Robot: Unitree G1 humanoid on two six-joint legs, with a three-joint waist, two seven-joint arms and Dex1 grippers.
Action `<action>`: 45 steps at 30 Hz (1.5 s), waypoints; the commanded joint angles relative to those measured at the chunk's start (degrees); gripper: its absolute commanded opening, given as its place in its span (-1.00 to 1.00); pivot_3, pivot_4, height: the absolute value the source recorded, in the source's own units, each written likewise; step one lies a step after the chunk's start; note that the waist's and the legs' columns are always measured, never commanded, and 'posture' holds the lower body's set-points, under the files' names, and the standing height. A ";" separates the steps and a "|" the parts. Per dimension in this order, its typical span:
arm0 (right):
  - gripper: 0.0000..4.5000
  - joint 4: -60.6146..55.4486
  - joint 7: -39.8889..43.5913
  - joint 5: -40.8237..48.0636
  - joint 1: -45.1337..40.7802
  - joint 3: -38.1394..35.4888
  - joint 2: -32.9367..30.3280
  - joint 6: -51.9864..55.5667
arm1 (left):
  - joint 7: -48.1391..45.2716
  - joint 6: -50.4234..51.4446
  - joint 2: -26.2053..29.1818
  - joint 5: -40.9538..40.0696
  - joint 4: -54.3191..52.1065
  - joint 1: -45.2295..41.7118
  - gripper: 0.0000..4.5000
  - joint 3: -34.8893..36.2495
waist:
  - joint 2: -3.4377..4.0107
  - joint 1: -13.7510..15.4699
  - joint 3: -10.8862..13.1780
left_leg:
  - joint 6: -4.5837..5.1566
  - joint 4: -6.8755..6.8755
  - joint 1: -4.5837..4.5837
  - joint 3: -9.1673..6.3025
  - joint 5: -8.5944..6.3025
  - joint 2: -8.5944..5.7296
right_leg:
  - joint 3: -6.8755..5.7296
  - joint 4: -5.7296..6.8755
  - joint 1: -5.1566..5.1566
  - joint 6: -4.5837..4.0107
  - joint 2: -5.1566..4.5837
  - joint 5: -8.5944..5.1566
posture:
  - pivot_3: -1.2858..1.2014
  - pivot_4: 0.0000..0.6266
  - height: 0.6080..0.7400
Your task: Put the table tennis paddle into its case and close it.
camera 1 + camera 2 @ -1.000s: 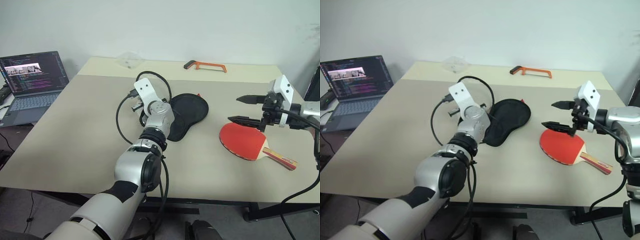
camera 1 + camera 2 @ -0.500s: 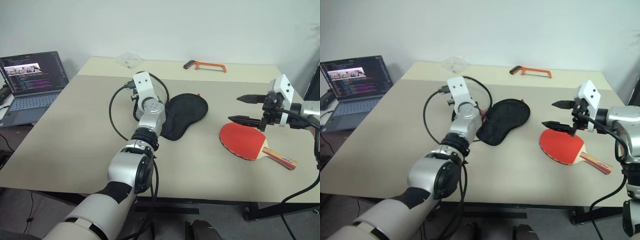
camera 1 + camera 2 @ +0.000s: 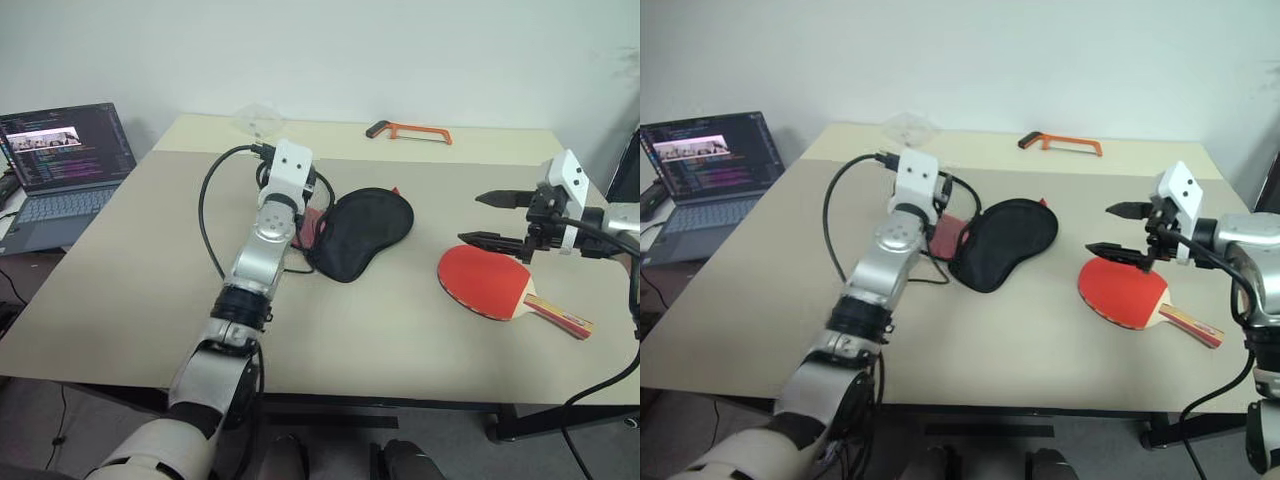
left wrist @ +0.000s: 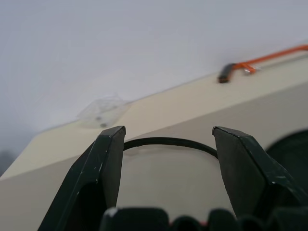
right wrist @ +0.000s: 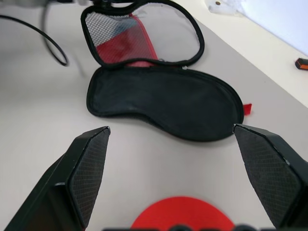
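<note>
1. I've got the table [image 3: 150,300] in the head views: beige top, pale strip along the far edge.
2. Laptop [image 3: 62,165] sits off the table's left edge, lid up, screen lit.
3. The case [image 3: 362,232] lies around the middle of the table, a bit toward the far edge. Black side up in the head views. In the right wrist view the case [image 5: 163,98] is unzipped: upper flap lifted, mesh and red lining showing inside.
4. The table tennis paddle [image 3: 487,282] lies flat near the right edge, red face up, striped handle pointing to the near right corner. It's outside the case and apart from it.
5. Left gripper [image 4: 166,173]: fingers spread, nothing between them. In the head view the wrist sits just left of the case's narrow end; I can't tell whether it touches the case.
6. Right gripper [image 3: 492,219]: fingers wide apart, empty, hovering over the far rim of the paddle face.
7. Orange-framed hacksaw [image 3: 410,131] lies on the pale strip by the far edge, right of centre.
8. Clear plastic piece [image 3: 255,120] lies at the far edge too, left of the hacksaw.
9. Black cable [image 3: 208,215] loops off the left wrist over the table.
</note>
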 commanded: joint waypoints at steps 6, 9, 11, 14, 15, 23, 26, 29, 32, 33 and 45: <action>1.00 -3.45 -1.11 1.64 0.86 -3.06 -2.17 0.75 | -31.99 14.35 7.46 -9.04 -12.75 1.15 0.39 -5.61 | 0.01 0.22 0.00 | 0.03 0.06 -0.01 0.00 0.00 0.00 | -0.03 0.00 0.04 0.00 -0.02 0.00 | 0.03 -0.52 1.00; 1.00 -4.35 -1.53 2.04 1.22 -3.32 -2.30 1.33 | -38.00 19.74 6.95 -12.99 -15.31 1.88 0.39 -6.49 | 0.01 0.11 0.00 | 0.04 0.07 -0.02 -0.02 0.00 0.01 | -0.04 -0.01 0.03 0.00 -0.01 -0.01 | 0.03 -0.52 1.00; 1.00 -4.76 -1.70 2.23 1.41 -3.61 -2.50 1.64 | -40.91 20.71 7.05 -12.87 -15.25 3.13 0.39 -9.09 | 0.02 0.11 0.00 | 0.05 0.06 -0.02 -0.02 0.00 0.01 | -0.03 0.00 0.03 0.00 -0.01 -0.01 | 0.03 -0.52 1.00; 1.00 -5.19 -1.97 2.44 1.82 -3.95 -2.72 1.84 | -42.20 20.02 6.25 -11.07 -12.80 4.59 0.39 -12.46 | 0.03 0.11 -0.01 | 0.05 0.06 -0.01 -0.02 0.00 0.01 | -0.02 0.00 0.04 0.00 -0.01 -0.01 | 0.03 -0.52 1.00; 1.00 -5.48 -2.12 2.63 1.97 -4.01 -2.79 1.97 | -42.08 19.94 5.89 -10.33 -11.88 4.77 0.39 -13.48 | 0.03 0.12 -0.01 | 0.06 0.06 -0.01 -0.02 0.00 0.01 | -0.02 0.00 0.03 0.00 -0.01 -0.01 | 0.03 -0.52 1.00; 1.00 -6.41 -3.26 3.37 2.52 -4.27 -2.90 2.65 | -35.52 18.57 -0.49 -3.97 -2.39 3.64 0.39 -16.98 | 0.07 0.22 -0.04 | 0.10 0.12 0.00 -0.04 0.02 0.01 | 0.00 0.00 0.06 0.00 -0.01 -0.01 | 0.03 -0.52 1.00; 1.00 -6.56 -3.52 3.56 2.68 -4.29 -2.93 2.75 | -34.05 18.54 -2.30 -2.67 -0.14 3.46 0.39 -17.14 | 0.08 0.51 -0.04 | 0.19 0.16 0.00 -0.05 0.08 -0.01 | -0.03 -0.01 0.13 0.04 -0.04 0.01 | 0.03 -0.52 1.00; 1.00 -6.46 -3.77 3.63 2.59 -4.10 -2.83 2.72 | -32.82 18.89 -4.31 -2.52 1.96 3.20 0.39 -16.31 | 0.10 0.51 -0.05 | 0.32 0.18 0.02 -0.04 0.18 -0.06 | -0.02 -0.03 0.20 0.17 -0.09 0.09 | 0.03 -0.52 1.00; 1.00 -6.17 -3.83 3.56 2.20 -3.83 -2.71 2.63 | -32.17 19.52 -5.63 -2.83 2.38 2.87 0.32 -15.04 | 0.11 0.50 -0.06 | 0.55 0.19 0.08 0.00 0.33 -0.15 | -0.01 -0.06 0.26 0.37 -0.19 0.17 | 0.03 -0.52 1.00; 1.00 -6.10 -3.82 3.56 2.10 -3.78 -2.70 2.62 | -32.21 19.83 -5.85 -2.90 2.20 2.82 0.23 -14.69 | 0.11 0.50 -0.06 | 0.63 0.19 0.08 0.02 0.39 -0.16 | 0.00 -0.07 0.26 0.45 -0.21 0.21 | 0.03 -0.52 1.00; 1.00 -5.14 -3.77 3.21 1.05 -2.88 -1.81 1.99 | -26.90 19.77 -11.87 -3.26 8.14 -1.97 -0.99 -10.13 | 0.10 0.30 -0.05 | 0.95 0.18 0.06 0.13 0.61 -0.27 | 0.05 -0.12 0.21 0.55 -0.37 0.44 | 0.03 -0.52 1.00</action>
